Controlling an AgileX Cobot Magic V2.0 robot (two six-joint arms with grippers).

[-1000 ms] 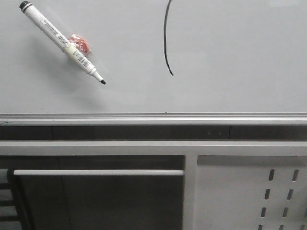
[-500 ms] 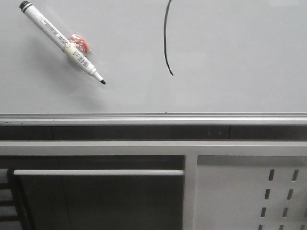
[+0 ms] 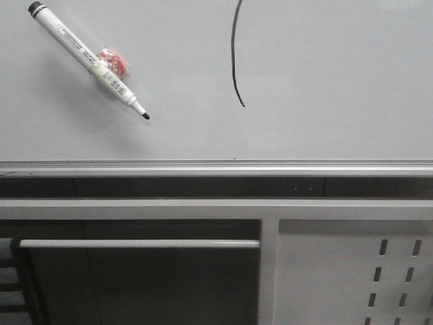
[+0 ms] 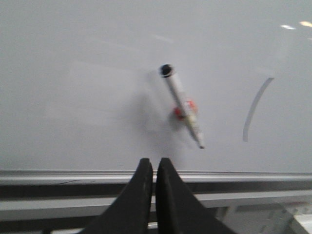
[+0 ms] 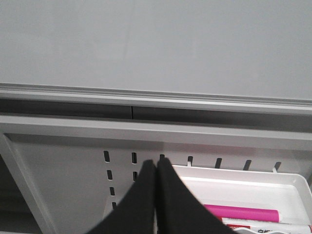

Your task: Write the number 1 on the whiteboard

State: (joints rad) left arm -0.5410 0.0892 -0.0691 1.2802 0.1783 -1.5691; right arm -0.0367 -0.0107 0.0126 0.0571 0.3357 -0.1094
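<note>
The whiteboard (image 3: 338, 81) fills the upper front view, with a silver rail (image 3: 216, 167) along its lower edge. The number 1 (image 3: 233, 54) is a thin black curved stroke at the top middle; it also shows in the left wrist view (image 4: 254, 108). A white marker pen (image 3: 88, 59) rests uncapped and slanted on the board at the left, over a small red object (image 3: 111, 61); it also shows in the left wrist view (image 4: 181, 103). My left gripper (image 4: 154, 163) is shut and empty, in front of the board's rail. My right gripper (image 5: 156, 165) is shut and empty, over the perforated panel.
A white perforated metal panel (image 3: 352, 271) with slots lies below the board at the right. A white tray (image 5: 273, 187) in the right wrist view holds a pink marker (image 5: 243, 213) and another pen. A dark recess with a rail (image 3: 135, 244) lies at the lower left.
</note>
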